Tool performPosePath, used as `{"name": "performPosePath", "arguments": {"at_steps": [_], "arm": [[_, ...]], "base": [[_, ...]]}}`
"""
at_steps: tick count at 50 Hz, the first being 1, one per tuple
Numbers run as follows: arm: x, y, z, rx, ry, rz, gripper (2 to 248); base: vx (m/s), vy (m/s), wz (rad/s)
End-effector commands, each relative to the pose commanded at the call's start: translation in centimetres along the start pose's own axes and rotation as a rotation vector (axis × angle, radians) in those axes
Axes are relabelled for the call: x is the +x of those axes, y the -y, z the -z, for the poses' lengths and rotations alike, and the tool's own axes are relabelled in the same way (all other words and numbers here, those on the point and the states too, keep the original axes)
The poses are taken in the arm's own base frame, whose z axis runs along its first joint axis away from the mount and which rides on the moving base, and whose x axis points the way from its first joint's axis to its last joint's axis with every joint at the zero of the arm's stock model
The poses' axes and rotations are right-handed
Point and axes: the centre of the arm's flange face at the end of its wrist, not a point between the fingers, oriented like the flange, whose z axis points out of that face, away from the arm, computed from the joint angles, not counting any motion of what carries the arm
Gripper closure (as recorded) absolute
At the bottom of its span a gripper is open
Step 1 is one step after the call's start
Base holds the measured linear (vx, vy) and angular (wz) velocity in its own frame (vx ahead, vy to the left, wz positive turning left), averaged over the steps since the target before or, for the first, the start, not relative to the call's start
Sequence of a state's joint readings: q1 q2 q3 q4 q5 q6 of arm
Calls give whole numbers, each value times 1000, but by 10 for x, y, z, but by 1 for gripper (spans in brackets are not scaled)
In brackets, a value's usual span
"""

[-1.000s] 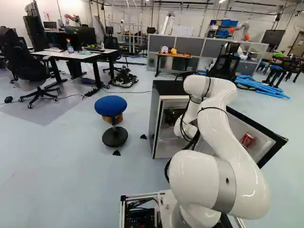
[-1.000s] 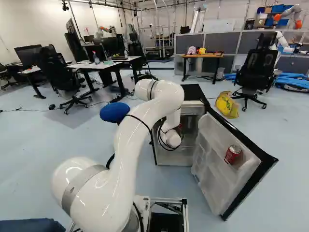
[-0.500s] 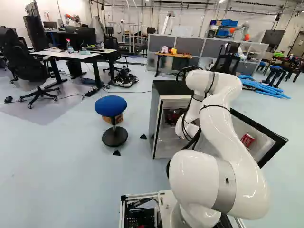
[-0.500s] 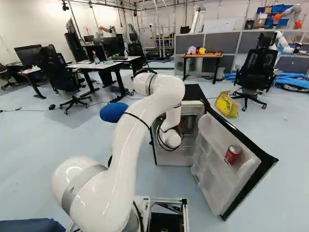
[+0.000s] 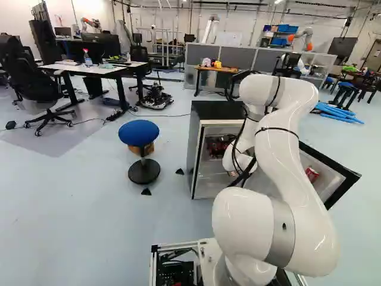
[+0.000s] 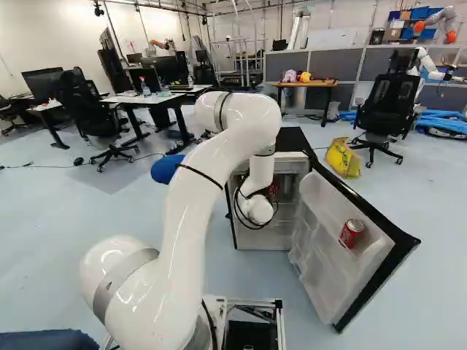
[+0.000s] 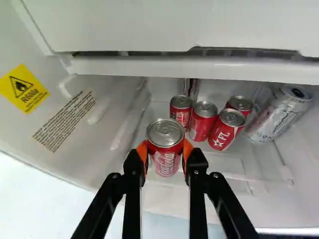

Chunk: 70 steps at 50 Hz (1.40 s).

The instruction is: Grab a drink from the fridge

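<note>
In the left base view the fridge (image 5: 191,156) stands with its door swung out to the right; the arm's last part covers my gripper in the right base view. The wrist view has the gripper (image 7: 165,149) shut on a red can (image 7: 166,158), an orange pad on each side of it. The can is upright in the fridge's opening, its top facing the camera. Behind it on the fridge shelf (image 7: 234,167) are several red cans (image 7: 203,121) and a tilted silver can (image 7: 280,114). Another red can (image 6: 352,233) sits in the door (image 6: 332,251).
A panel edge (image 7: 199,67) runs across the fridge above the cans, and the side wall (image 7: 84,114) lies beside the gripper. A blue stool (image 5: 139,133) stands left of the fridge, a black chair (image 6: 387,102) and yellow bag (image 6: 341,158) behind the door. Another robot (image 6: 435,25) is far back.
The arm's elbow has risen, shifting right in the left base view, and its wrist has shifted slightly. More of the fridge's inside shows there. The base, fridge and door have stayed put.
</note>
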<state>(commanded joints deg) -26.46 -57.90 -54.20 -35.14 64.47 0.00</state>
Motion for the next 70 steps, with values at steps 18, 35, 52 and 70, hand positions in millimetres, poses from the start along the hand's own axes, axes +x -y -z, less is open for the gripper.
{"name": "performPosePath", "arguments": {"at_steps": [18,35,52,70], "arm": [[10,7,46,-62,17,-45,158],[18,15,88,-145,31,-95,158],[25,31,130,-206,48,-131,158],[32,52,172,-227,52,-144,158]], "base": [[0,0,0],[0,0,0],[0,0,0],[0,0,0]]}}
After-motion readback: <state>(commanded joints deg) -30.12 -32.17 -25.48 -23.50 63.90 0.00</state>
